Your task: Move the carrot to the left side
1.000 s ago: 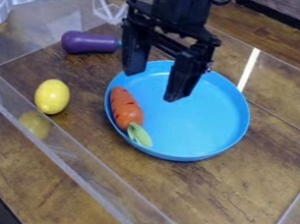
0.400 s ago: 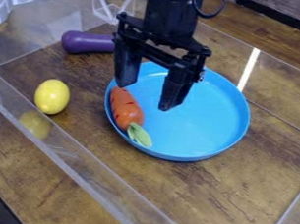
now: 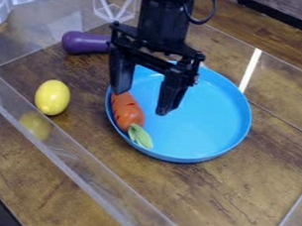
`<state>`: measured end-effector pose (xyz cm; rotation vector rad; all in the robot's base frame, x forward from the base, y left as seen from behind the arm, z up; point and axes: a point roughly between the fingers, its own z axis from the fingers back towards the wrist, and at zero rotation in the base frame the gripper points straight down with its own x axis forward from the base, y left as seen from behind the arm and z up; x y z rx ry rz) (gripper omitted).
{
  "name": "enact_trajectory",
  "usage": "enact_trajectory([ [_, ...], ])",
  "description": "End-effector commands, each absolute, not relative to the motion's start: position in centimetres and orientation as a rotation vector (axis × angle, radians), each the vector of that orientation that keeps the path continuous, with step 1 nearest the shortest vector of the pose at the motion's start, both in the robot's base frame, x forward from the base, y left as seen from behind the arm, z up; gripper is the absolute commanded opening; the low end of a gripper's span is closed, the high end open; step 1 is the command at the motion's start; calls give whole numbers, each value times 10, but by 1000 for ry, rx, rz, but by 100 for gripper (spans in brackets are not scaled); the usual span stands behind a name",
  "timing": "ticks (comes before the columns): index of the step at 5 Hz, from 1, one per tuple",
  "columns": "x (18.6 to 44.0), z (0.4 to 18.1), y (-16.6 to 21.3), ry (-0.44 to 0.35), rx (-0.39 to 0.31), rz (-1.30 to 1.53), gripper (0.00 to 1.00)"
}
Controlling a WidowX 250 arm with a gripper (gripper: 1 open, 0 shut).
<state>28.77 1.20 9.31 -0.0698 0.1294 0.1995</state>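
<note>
The arm runs off the top edge, the gripper (image 3: 142, 92) covers the carrot's (image 3: 126, 110) upper end and part of the blue bowl's (image 3: 219, 131) far rim, and the eggplant's (image 3: 85, 42) right end disappears behind it.

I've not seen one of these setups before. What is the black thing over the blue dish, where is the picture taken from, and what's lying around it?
The black thing is a robot arm. Its hand is a two-fingered clamp pointing straight down, and the fingers stand wide open, holding nothing. The single picture comes from a camera in front of the table, looking down at an angle. On the wooden table sits a blue bowl. Inside it, by the left rim, lies a small orange toy carrot with a pale green tip; the open fingers hang on either side of it, just above. Outside the bowl are a yellow lemon on the left and a purple eggplant behind.
</note>
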Motion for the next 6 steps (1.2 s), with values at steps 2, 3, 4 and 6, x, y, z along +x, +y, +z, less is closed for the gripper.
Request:
enact_trajectory([
  [2,291,90,22,107,-89,265,100],
  [3,291,87,26,106,-95,288,100],
  [4,292,83,29,105,-99,307,100],
  [6,297,73,37,101,-112,362,100],
])
